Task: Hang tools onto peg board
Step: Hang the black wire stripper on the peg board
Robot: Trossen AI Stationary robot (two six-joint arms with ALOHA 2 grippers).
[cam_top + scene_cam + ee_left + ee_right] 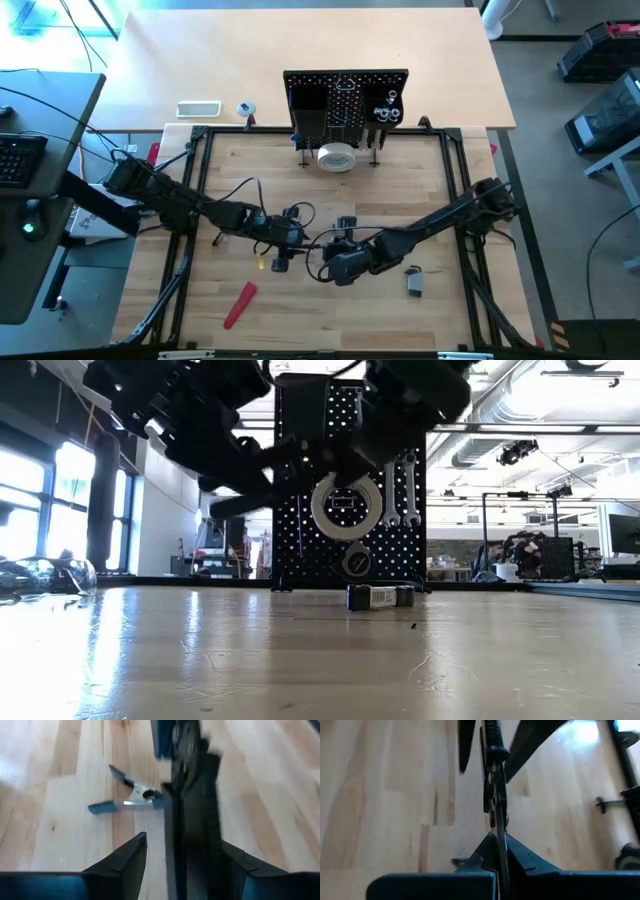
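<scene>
My right gripper (pixel 325 260) (pixel 496 840), at mid-table, is shut on a thin dark tool (pixel 494 795) seen edge-on. My left gripper (pixel 295 243) (pixel 182 855) is open; its fingers stand on either side of that tool (pixel 192 820), and I cannot tell whether one touches it. A blue-handled spring clamp lies flat on the table beyond. The black peg board (pixel 345 100) stands upright at the far side with silver wrenches (pixel 400 485) hanging on it. A white tape roll (pixel 345 505) shows against its front, clear of the table. My right gripper pinches the thin tool's near end (pixel 496 832) between its two fingers, which close on its flat sides. The tool runs straight out past the fingertips, along the fingers. It is lifted clear of the table, and its free end (pixel 490 740) reaches between my left gripper's open fingers.
A red-handled tool (pixel 240 303) lies near the table's front left. A small grey object (pixel 414 283) (pixel 380 597) lies on the table to the right of my right gripper. A black frame (pixel 200 150) borders the work area.
</scene>
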